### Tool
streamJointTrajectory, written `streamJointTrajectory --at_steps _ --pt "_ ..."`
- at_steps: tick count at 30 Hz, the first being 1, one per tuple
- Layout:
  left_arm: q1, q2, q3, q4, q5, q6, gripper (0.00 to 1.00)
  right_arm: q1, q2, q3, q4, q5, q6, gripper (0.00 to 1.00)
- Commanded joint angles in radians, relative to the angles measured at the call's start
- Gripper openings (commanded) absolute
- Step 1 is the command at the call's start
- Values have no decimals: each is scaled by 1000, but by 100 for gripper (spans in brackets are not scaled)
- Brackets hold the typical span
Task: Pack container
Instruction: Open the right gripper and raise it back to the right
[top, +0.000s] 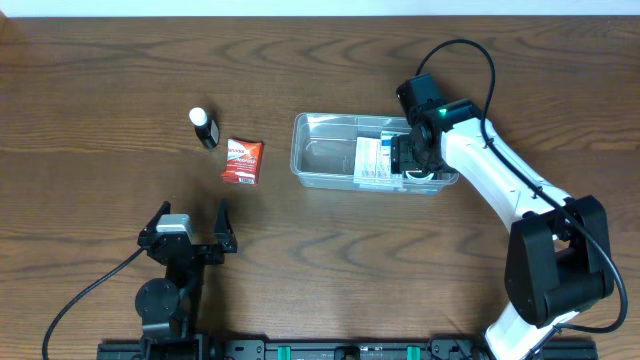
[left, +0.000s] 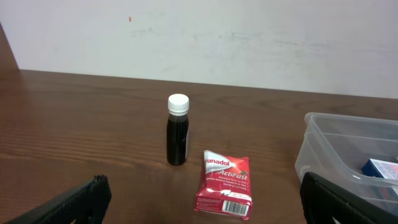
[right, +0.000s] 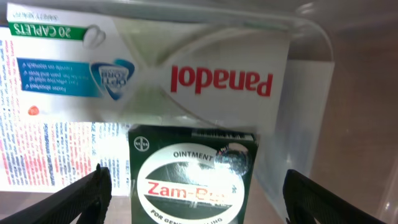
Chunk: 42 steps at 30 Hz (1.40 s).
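While the right gripper sits low in the right end of the container, its jaws stand wider than the green ointment box between them, gripping nothing. A white Panadol box lies just beyond. The container is right of table centre. To its left are a red packet and an upright dark bottle. The left gripper is near, spread wide, empty.

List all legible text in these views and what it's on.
"Panadol", "ActiFast": red packet on the table.
"Panadol", "20 CAPLETS", "OPTI ZORB": white box in the container, seen upside down.
"OINTMENT", "Zam-B...": green box, rest under glare.
Fine print on the white box: too small.
Label on the dark bottle: unreadable.
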Motion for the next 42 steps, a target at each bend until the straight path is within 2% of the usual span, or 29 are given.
streamJointTrajectory --at_steps 1,13,17,20,22,24,26,27,34,42 --pt "4 -5 -15 -33 18 -5 98 -6 5 49 -28 -23 -24 86" --pt "4 -5 -15 -33 18 -5 98 -73 1 316 -259 -42 -72 88" --pt "4 -5 -15 -33 18 -5 98 -138 -2 325 -258 -61 -87 82" --pt "4 -5 -15 -33 18 -5 98 -210 -2 322 -253 -58 -102 69" --pt "4 -5 -15 -33 18 -5 98 -257 -2 322 -246 -58 -102 68" --pt "4 -5 -15 -33 18 -5 98 -303 -2 320 -232 -56 -116 74" --pt "4 -5 -15 -33 18 -5 98 -343 -2 320 -220 -38 -124 94" --pt "4 -5 -15 -33 18 -5 98 -359 -2 320 -221 -23 -124 99" --pt "4 -5 -15 -33 18 -5 98 -452 -2 320 -221 -16 -124 99" --pt "4 -5 -15 -33 18 -5 98 -467 -2 320 -221 -16 -124 99"
